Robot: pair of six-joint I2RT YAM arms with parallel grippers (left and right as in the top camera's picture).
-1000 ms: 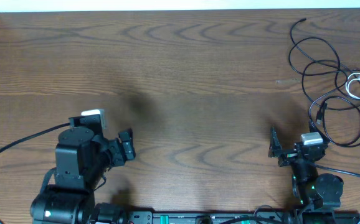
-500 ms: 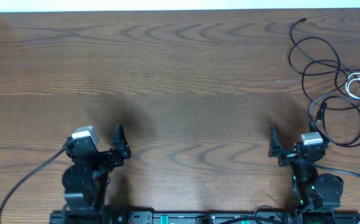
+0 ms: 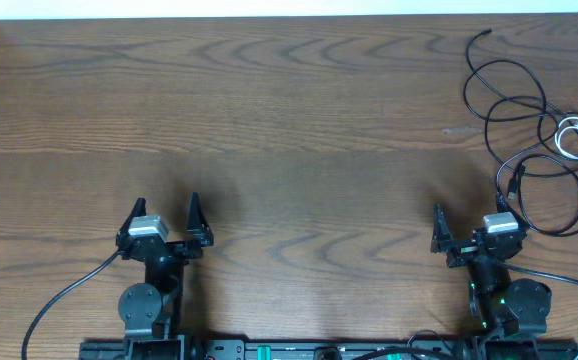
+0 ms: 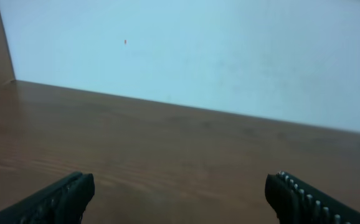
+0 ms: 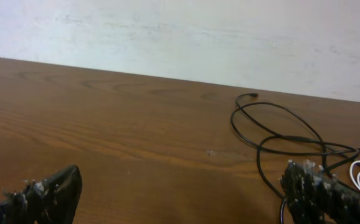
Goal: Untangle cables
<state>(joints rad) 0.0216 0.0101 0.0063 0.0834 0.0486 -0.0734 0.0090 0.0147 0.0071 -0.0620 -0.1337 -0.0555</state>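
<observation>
Two pincers, each with two fingers, sit low at the near edge of the table [image 3: 289, 120]. The left pincer [image 3: 165, 205] has its jaws spread wide and holds nothing; its wrist view shows only bare wood between the two fingertips and a pale wall [image 4: 198, 56] beyond. The right pincer [image 3: 471, 215] is likewise spread wide and empty, with bare wood between its two fingertips in its own wrist view. Two cords are present, one black and one white. The black cord [image 3: 541, 120] lies loose on the table ahead of the right pincer and to its right, thrown into several overlapping loops. Its nearest loop runs just beside that pincer's right finger, though contact cannot be told. One plug end [image 3: 484, 34] is plainly visible at the far tip of the cord, well ahead of the pincer. The white cord [image 3: 576, 135] forms one small bundle further to the right, overlapping the black loops near the table's right edge. Both cords lie well apart from the left pincer, far off to its right.
</observation>
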